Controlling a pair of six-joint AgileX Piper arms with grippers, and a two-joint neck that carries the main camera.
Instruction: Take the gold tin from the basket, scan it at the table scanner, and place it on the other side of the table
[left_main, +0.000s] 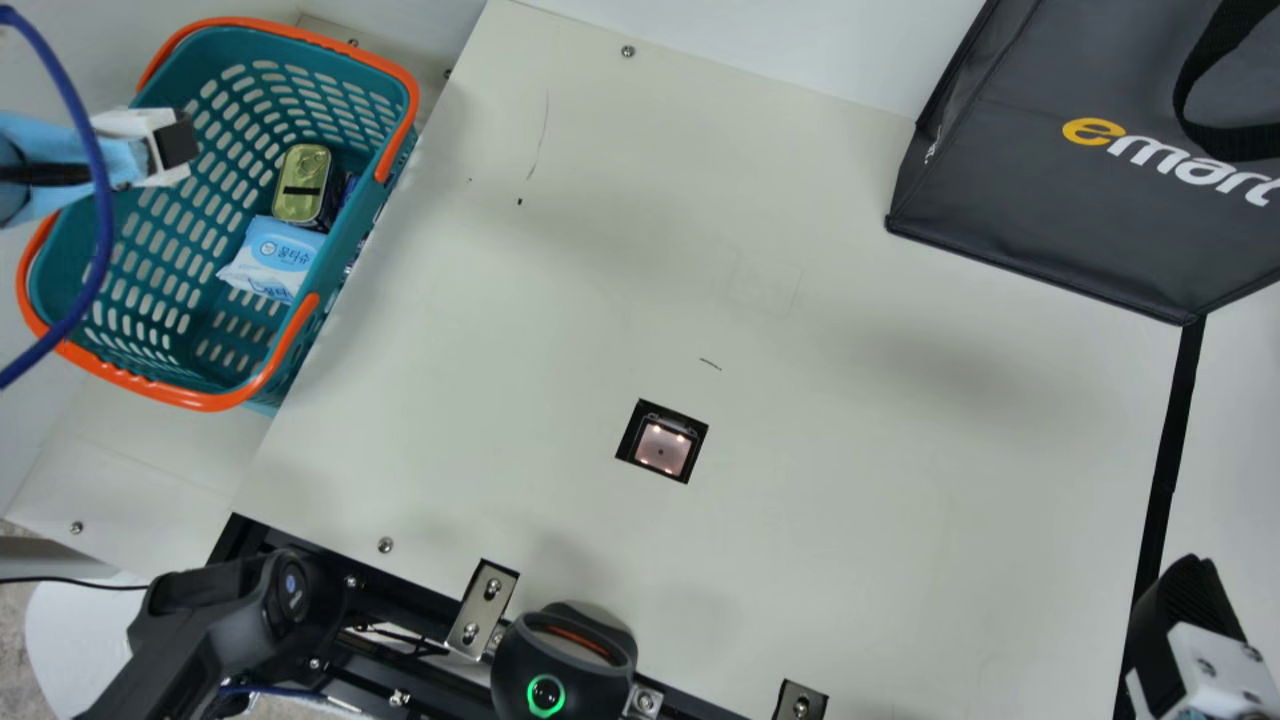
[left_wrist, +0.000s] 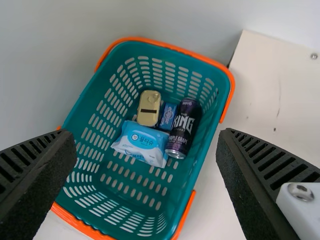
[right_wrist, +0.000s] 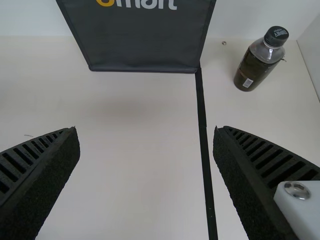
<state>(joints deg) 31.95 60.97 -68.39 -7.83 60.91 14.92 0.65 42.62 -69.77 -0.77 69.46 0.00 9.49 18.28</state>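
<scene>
Stage reached: none of the transfer is done, for the gold tin (left_main: 303, 183) lies in the basket (left_main: 205, 400) at the upper left of the main view, its pull-tab lid facing up. You have the pick, the scan and the placing all left to do. Your left gripper (left_wrist: 146, 134) is above the basket with its jaws spread and nothing between them; your right gripper (right_wrist: 146, 130), at the main view's lower right, also has its jaws apart and unladen.

Edges: note the blue packet (left_wrist: 168, 116) close along one flank of the tin, the can (left_wrist: 185, 127) beyond it, and the wipes pack (left_wrist: 142, 142) at the tin's near end. You see open basket floor along the opposite flank, so one finger should enter there easily; the other has a tight gap. You probably need a straight lift to clear the rim.

Open room: from the basket to the scanner (left_main: 662, 448), just below the main view's centre, you have bare worktop (left_main: 850, 450). More lies to its right, bounded by the black bag (left_main: 1000, 180) at upper right and the dark strip (left_main: 1170, 450).
</scene>
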